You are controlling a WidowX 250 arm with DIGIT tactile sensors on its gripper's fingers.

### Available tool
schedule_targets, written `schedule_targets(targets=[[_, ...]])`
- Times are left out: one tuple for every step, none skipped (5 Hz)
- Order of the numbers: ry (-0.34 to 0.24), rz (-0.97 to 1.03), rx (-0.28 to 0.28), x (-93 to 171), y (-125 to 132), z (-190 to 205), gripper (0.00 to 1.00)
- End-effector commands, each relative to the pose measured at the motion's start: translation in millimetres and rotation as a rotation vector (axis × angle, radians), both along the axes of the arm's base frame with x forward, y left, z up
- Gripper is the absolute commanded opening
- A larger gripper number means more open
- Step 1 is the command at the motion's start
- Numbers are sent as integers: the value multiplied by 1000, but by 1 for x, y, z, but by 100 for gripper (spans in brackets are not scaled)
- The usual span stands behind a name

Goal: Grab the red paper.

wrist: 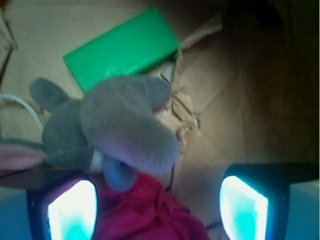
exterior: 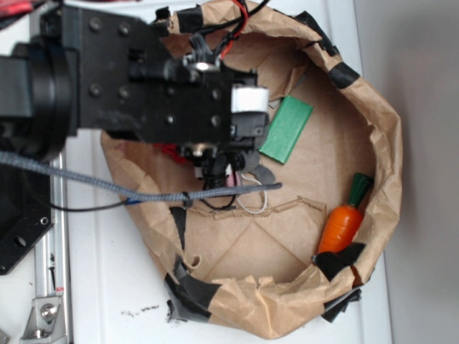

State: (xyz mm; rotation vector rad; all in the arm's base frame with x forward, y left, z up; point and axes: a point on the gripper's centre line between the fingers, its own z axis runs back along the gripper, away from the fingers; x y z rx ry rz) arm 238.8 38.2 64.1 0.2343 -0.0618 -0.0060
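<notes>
Fingers (wrist: 72,210) of my gripper (wrist: 157,205) spread wide, pinching nothing. Red paper (wrist: 145,212) sits between them, nearer the left pad, bunched under the grey mouse (wrist: 115,130), beside the green block (wrist: 122,47). Straight descent should straddle it.

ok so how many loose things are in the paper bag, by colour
red: 1, the red paper
grey: 1, plush mouse
green: 1, flat block
orange: 1, toy carrot
total: 4
</notes>
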Motion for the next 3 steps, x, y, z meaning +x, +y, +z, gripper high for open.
schedule_targets(targets=[[77,-54,42,-14,-23,-13,100],[113,-60,-2,-23,-34,-13,100],[116,-43,-34,-20,-32,-11,0]])
